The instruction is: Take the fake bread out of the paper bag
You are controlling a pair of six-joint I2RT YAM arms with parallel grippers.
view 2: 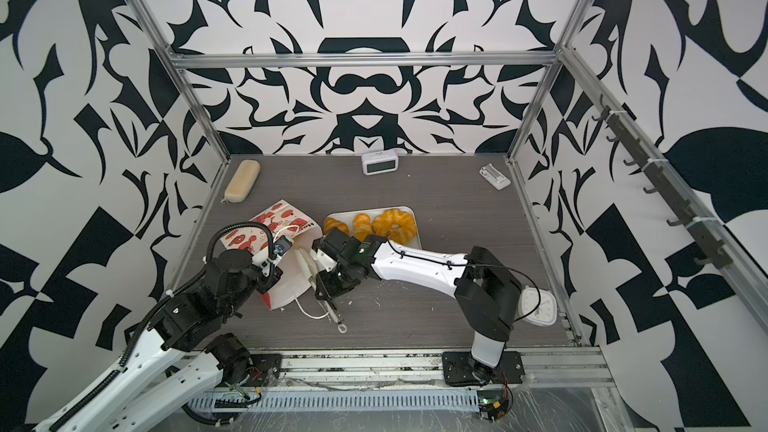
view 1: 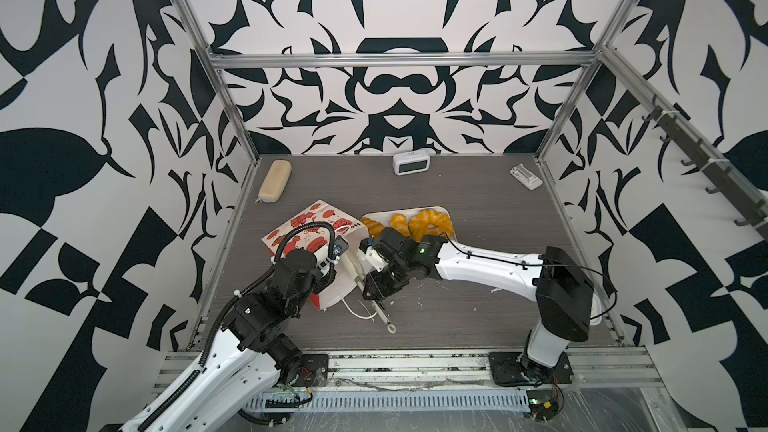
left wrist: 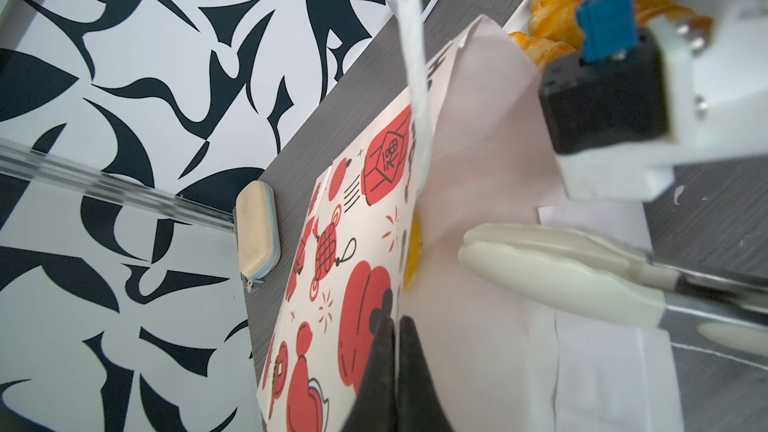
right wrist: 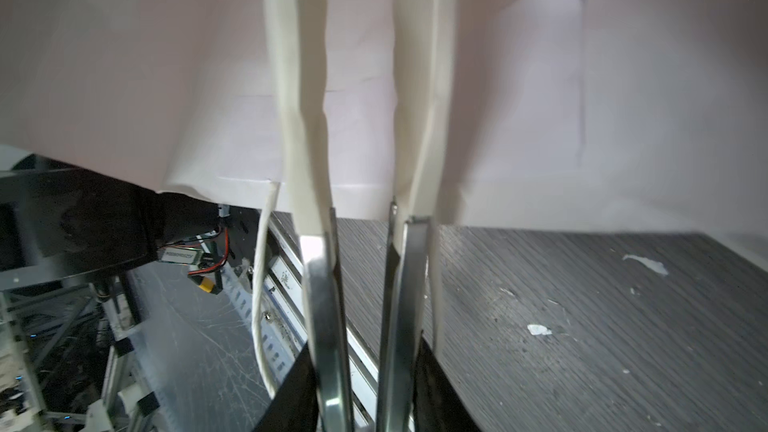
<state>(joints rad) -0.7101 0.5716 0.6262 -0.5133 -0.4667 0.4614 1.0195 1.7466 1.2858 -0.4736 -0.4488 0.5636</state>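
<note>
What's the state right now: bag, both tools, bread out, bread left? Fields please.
paper bag: on its side, mouth open
left tool: shut on the bag's upper wall
right tool: shut on tongs, tips inside the bag, nothing visibly gripped
tray: three bread pieces
in bag: one yellow piece glimpsed

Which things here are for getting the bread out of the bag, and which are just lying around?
For the job: bag; bread on the tray; yellow piece peeking from the bag; tongs.

Just lying about: tan case; clock; small white holder; white dial thing.
</note>
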